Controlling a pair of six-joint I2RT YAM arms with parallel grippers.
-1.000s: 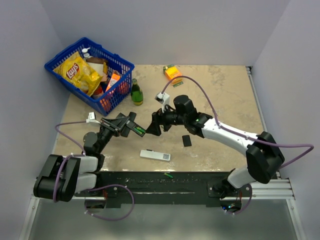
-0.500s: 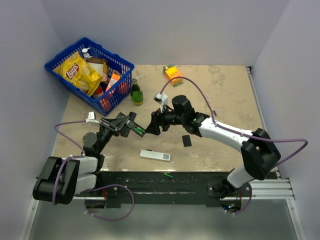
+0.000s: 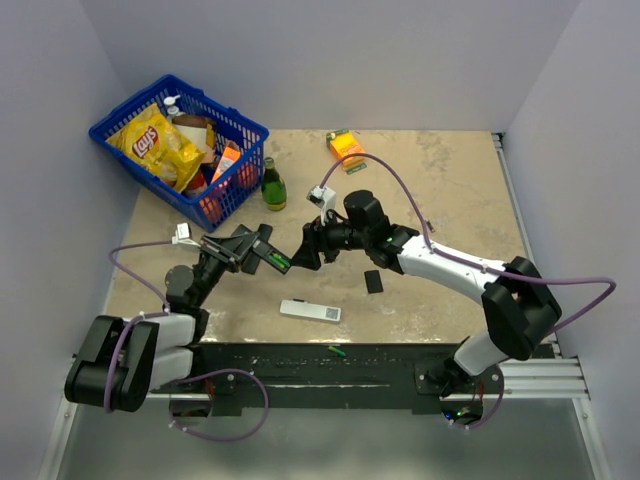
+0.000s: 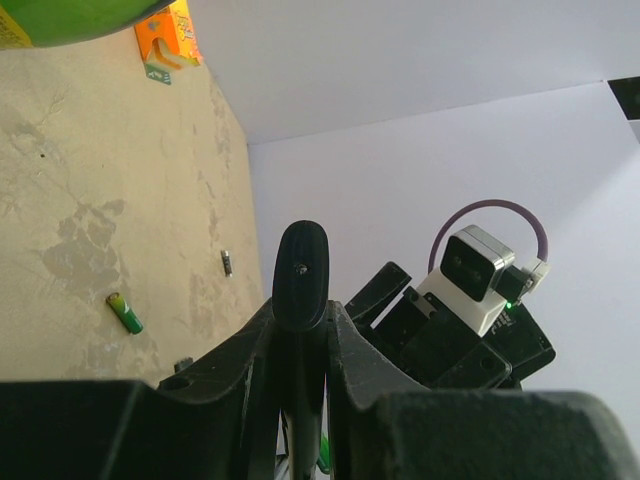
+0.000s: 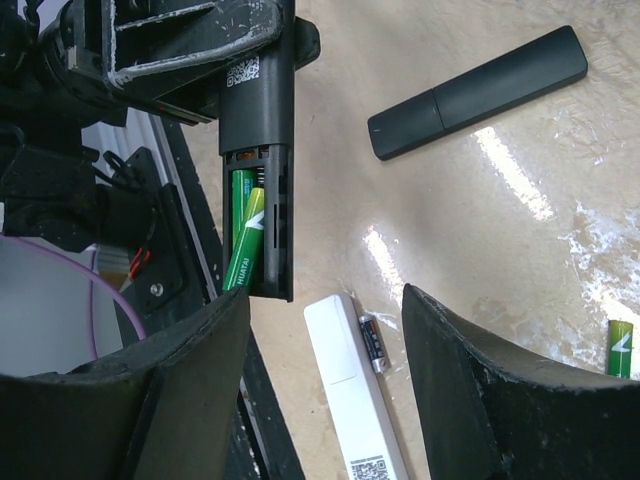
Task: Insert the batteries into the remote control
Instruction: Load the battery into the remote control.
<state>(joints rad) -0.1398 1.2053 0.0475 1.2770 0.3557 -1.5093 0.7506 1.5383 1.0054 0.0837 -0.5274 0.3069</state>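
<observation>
Beige table (image 3: 450, 200), grey walls; right gripper (image 5: 325, 305) empty, jaws half apart; just upper left of it the remote control (image 5: 255, 110), long axis running up-frame, clamped in the left gripper (image 3: 245, 250); batteries (image 5: 243, 235) in its open bay, one seemingly askew; right arm nearer.

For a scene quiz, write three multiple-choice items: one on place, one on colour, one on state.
1. Where is the remote control? A in the basket; B in the left end effector; C under the bottle.
2. What colour are the batteries inside it? A red; B green; C white.
3. The right end effector is: A open; B shut on a bottle; C shut on a box.
Answers: B, it is clamped there; B, green shows inside it; A, nothing sits in its wide gap.
</observation>
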